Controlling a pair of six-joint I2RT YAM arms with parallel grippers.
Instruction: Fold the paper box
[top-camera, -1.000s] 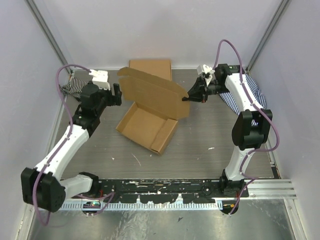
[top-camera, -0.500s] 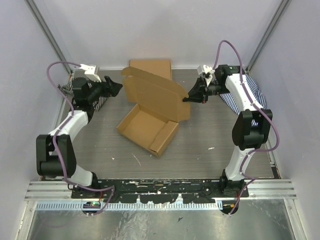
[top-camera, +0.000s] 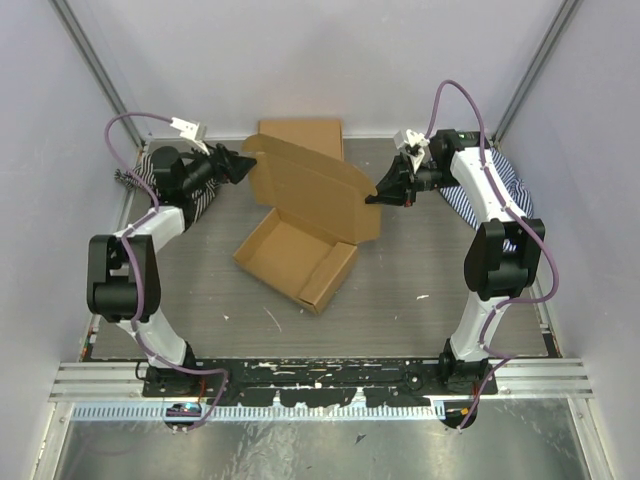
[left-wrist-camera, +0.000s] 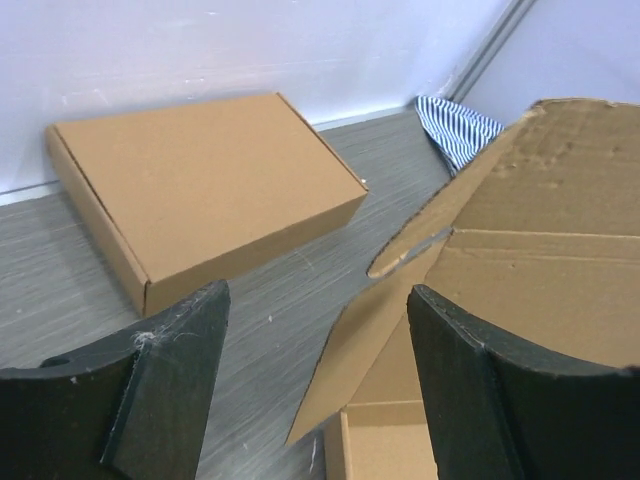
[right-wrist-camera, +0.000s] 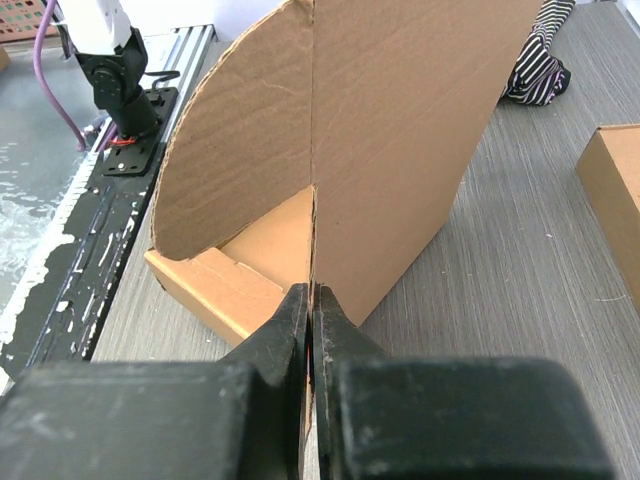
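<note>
Paper box (top-camera: 300, 225): plain brown cardboard throughout, its only marks the crease lines and die-cut edges. The tray half lies flat mid-table, one corner pointing at the arm bases; the lid panel stands raised off the tray's far edge, leaning towards the back. Right fingers (top-camera: 374, 197) are pressed together on the lid's right-hand edge; the right wrist view shows them (right-wrist-camera: 312, 300) pinching the cardboard at the crease between the lid panel (right-wrist-camera: 400, 140) and a rounded side flap. Left fingers (top-camera: 236, 166) are spread wide, just beside the lid's upper-left corner tab; contact cannot be made out from above, and in the left wrist view the tab (left-wrist-camera: 440, 225) sits beyond the two dark pads (left-wrist-camera: 480, 400), apart from them. Closed cardboard box (top-camera: 300, 135), also plain, lies against the back wall; the raised lid covers its near edge from above. Bare table (top-camera: 420, 300) runs from the tray to the arm bases and to the right; the back strip is crowded. Left striped cloth (top-camera: 150, 178) is partly under the left arm at the table's left edge; right striped cloth (top-camera: 512, 190) is partly behind the right arm. The tray's interior is largely hidden in the right wrist view
</note>
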